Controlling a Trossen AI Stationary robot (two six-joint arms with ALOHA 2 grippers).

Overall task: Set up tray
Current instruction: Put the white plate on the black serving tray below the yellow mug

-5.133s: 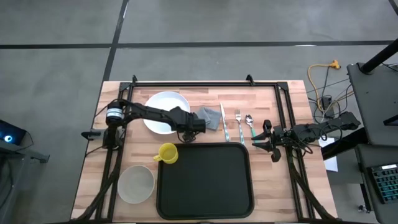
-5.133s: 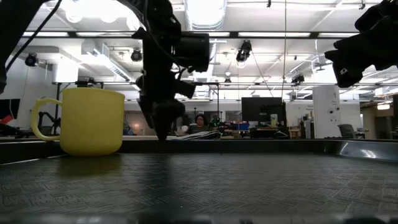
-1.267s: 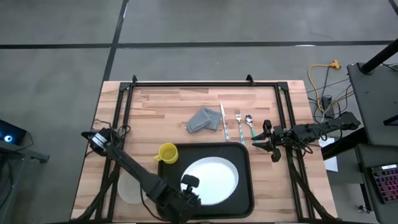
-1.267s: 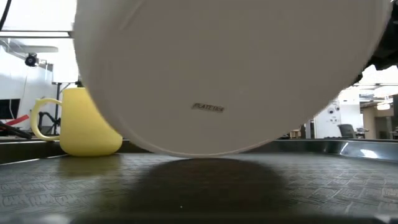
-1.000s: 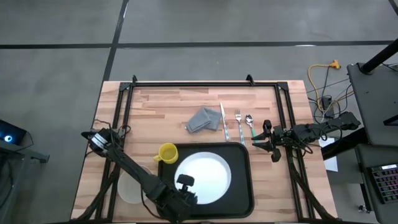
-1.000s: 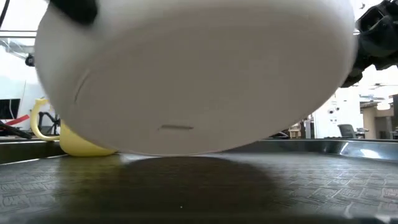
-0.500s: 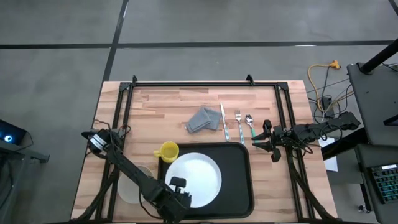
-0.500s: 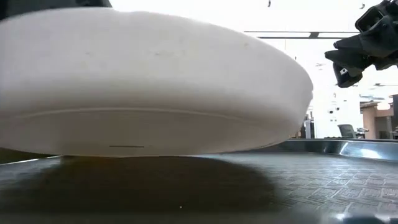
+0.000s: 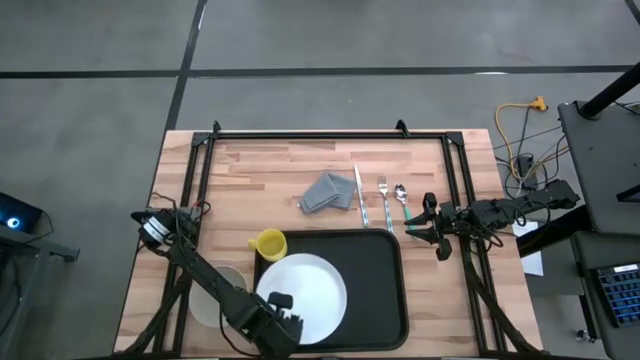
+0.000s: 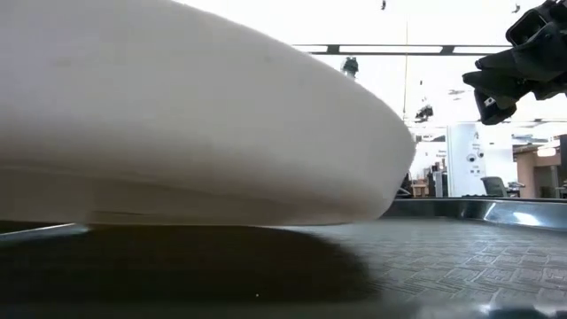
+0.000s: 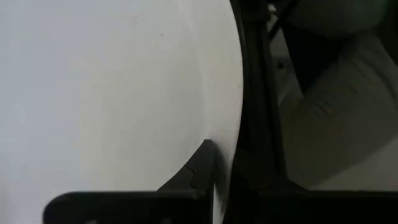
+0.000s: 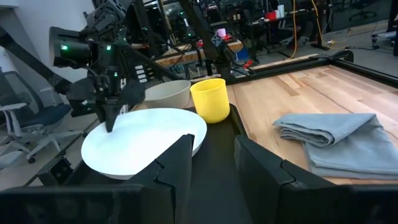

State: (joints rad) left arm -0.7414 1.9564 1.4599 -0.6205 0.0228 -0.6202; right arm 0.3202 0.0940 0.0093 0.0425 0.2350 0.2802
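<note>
The black tray (image 9: 380, 290) lies at the table's near middle. A round white plate (image 9: 305, 285) is over its left half, almost flat and low to the tray floor (image 10: 461, 257); whether it rests there I cannot tell. My left gripper (image 9: 277, 304) is shut on the plate's near-left rim. My right gripper (image 9: 424, 221) waits open at the table's right edge, nothing between its fingers (image 12: 180, 162). A yellow mug (image 9: 270, 243) stands at the tray's far-left corner. My left gripper pinches the plate's rim (image 11: 225, 163) at its near-left side, one finger (image 11: 196, 180) on the plate's upper face and the other hidden beneath it. The fingers slant down from the table's near-left side. The plate sits close to level, its far part out over the tray.
A pale bowl (image 9: 213, 296) stands left of the tray, partly under my left arm. A folded grey napkin (image 9: 329, 191), a knife (image 9: 360, 197), a fork (image 9: 383, 190) and a spoon (image 9: 400, 193) lie on the wood beyond the tray.
My left gripper has gone toward the table's near edge, rolling at the wrist. The plate in its hold has tipped from a steep tilt, underside facing the low camera, to nearly flat, and has shifted to the tray's left half.
</note>
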